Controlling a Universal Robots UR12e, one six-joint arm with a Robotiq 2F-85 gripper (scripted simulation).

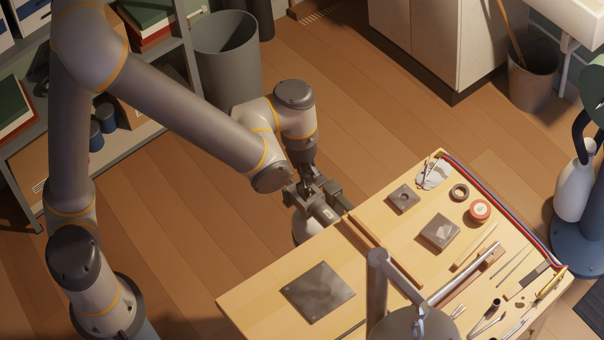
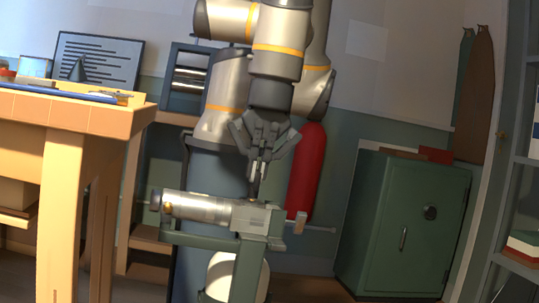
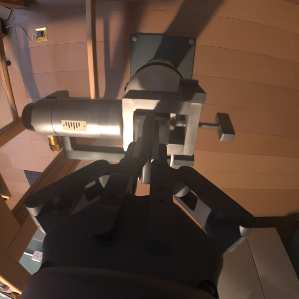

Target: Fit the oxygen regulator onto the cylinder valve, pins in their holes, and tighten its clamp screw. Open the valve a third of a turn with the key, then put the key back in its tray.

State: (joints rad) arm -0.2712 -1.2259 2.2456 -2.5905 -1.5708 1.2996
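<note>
The oxygen regulator point(image 2: 208, 210) point(image 3: 83, 122) point(image 1: 323, 209), a silver cylinder with a square yoke, sits across the valve on top of the white cylinder point(image 2: 237, 281) point(image 1: 305, 227). Its clamp screw with a T-handle point(image 2: 300, 217) point(image 3: 224, 127) sticks out of the yoke's far side. The key point(image 2: 254, 189) point(image 3: 146, 139), a thin dark bar, is held upright in my closed gripper point(image 2: 258, 171) point(image 3: 145, 167) point(image 1: 307, 186), its lower end down on top of the valve inside the yoke. The key's tray is hidden from me.
The wooden workbench point(image 1: 401, 253) point(image 2: 70, 112) edge stands close beside the cylinder, carrying metal plates, rods and small tools. A green holder point(image 2: 245, 249) surrounds the cylinder. A green safe point(image 2: 399, 224) and a red tank point(image 2: 305, 166) stand behind; open floor lies to the other side.
</note>
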